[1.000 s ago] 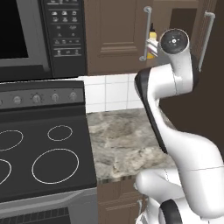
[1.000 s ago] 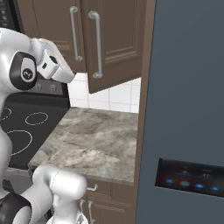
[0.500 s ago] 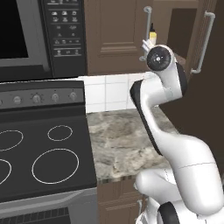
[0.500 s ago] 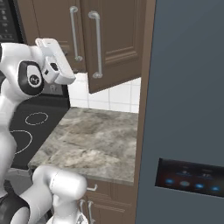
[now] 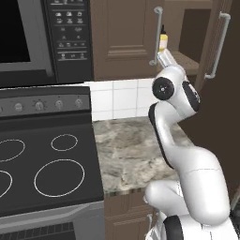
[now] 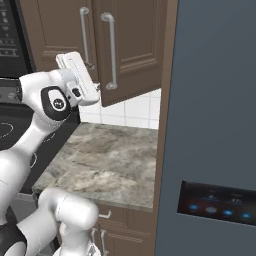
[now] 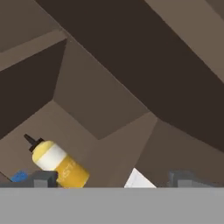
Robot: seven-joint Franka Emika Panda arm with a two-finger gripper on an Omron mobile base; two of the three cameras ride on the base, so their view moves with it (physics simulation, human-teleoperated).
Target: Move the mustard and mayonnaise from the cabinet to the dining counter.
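The mustard [image 7: 57, 162] is a slim yellow bottle with a dark nozzle, lying tilted across the hand view on the cabinet shelf [image 7: 100, 109]. Just beyond it shows the blue lid of the mayonnaise [image 7: 19, 176]. My gripper [image 7: 113, 180] is open with its tips wide apart and nothing between them; the mustard sits by the left tip. From the left base, the mustard [image 5: 162, 40] stands upright inside the open cabinet [image 5: 190, 33], with my gripper [image 5: 162, 54] right below and in front of it. The dining counter is out of view.
Only the right cabinet door hangs open, the doors' silver handles [image 5: 157, 35] [image 5: 218, 44] flanking my hand. A marble worktop [image 5: 133, 150] lies below, with a black stove [image 5: 47, 164] to its left. A tall grey fridge [image 6: 215, 125] stands on the right.
The arm's wrist joint has dropped down and to the left, and the hand has tilted up toward the cabinet opening. The gripper stays open.
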